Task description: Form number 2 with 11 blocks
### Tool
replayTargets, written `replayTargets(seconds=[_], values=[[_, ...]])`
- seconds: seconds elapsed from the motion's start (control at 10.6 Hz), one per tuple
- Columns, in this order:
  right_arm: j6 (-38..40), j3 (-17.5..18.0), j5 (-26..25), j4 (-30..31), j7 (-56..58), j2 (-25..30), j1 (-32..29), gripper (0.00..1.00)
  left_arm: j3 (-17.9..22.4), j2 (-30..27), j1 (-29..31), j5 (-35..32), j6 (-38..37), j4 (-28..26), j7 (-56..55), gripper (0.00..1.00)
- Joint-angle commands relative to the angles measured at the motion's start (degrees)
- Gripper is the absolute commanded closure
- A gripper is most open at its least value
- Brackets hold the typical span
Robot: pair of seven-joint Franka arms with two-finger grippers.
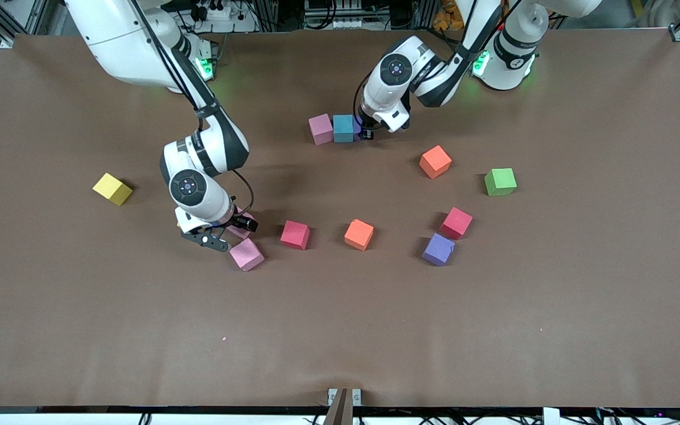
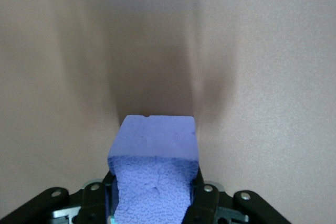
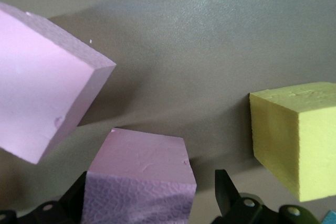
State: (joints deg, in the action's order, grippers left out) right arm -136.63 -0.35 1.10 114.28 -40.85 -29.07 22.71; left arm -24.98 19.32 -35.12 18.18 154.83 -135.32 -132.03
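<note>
Nearest the front camera lay a pink block [image 1: 247,254] on the tabletop [image 1: 340,330], and just above it hung our right gripper [image 1: 217,231], its fingers spread wide. Between those fingers, in the right wrist view, sat a second pink block [image 3: 139,179], not yet squeezed; in the front view it peeped out from under the gripper, touching or nearly touching the first. So the thing we needed lay directly below and inside the open fingers, and we judged the coming move to turn on closing squarely on its flat sides without catching the neighbouring pink block, which stood tilted close beside it.

Outward from there, a red block [image 1: 295,235] and an orange block [image 1: 359,234] lay in a loose line toward the left arm's end, then a purple block [image 1: 438,249] with another red block [image 1: 456,222] just beside it. A yellow block [image 1: 112,189] sat apart toward the right arm's end.

Our left gripper [image 1: 367,133] was clamped on a purple block of its own [image 2: 152,174], low at the start of the figure: a pink block [image 1: 320,129] and a blue block [image 1: 343,128] stood touching in a row, and the held block was at the blue one's open end. A second orange block [image 1: 435,162] and a green block [image 1: 500,182] lay nearer the front camera than that row. We judged the figure barely begun.
</note>
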Motion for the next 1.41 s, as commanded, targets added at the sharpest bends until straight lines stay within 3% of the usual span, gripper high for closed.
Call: replayTargets(seconds=[0.0, 0.09, 0.19, 0.57, 0.75, 0.94, 1.32], values=[[0.4, 0.8, 0.0, -1.0, 1.0, -0.7, -0.6, 0.33, 0.0, 2.0, -0.7, -0.9, 1.2, 1.7, -1.7, 0.88], [0.8, 1.0, 0.0, -1.0, 1.0, -0.4, -0.5, 0.47, 0.0, 2.0, -0.7, -0.9, 1.2, 1.8, -1.7, 0.88], [1.1, 1.6, 0.0, -1.2, 0.9, 0.1, -0.3, 0.53, 0.0, 2.1, -0.7, -1.0, 1.2, 2.2, -1.7, 0.87], [10.6, 3.4, 0.0, -5.7, 0.6, 2.1, 0.8, 0.54, -0.1, 2.2, -0.7, -1.0, 1.2, 2.4, -1.7, 0.82], [12.4, 6.3, 0.0, -7.1, 0.5, 2.4, 0.8, 0.54, -0.1, 2.2, -0.7, -1.0, 1.2, 2.5, -1.7, 0.66], [12.4, 9.1, 0.1, -7.9, 1.0, 2.4, 0.7, 0.54, -0.1, 2.1, -0.7, -1.3, 1.1, 2.6, -1.6, 0.00], [12.3, 11.8, 0.1, -8.6, 5.2, 2.4, 0.8, 0.54, -0.1, -0.1, -0.4, -3.7, -0.7, 2.9, -1.6, 0.00]])
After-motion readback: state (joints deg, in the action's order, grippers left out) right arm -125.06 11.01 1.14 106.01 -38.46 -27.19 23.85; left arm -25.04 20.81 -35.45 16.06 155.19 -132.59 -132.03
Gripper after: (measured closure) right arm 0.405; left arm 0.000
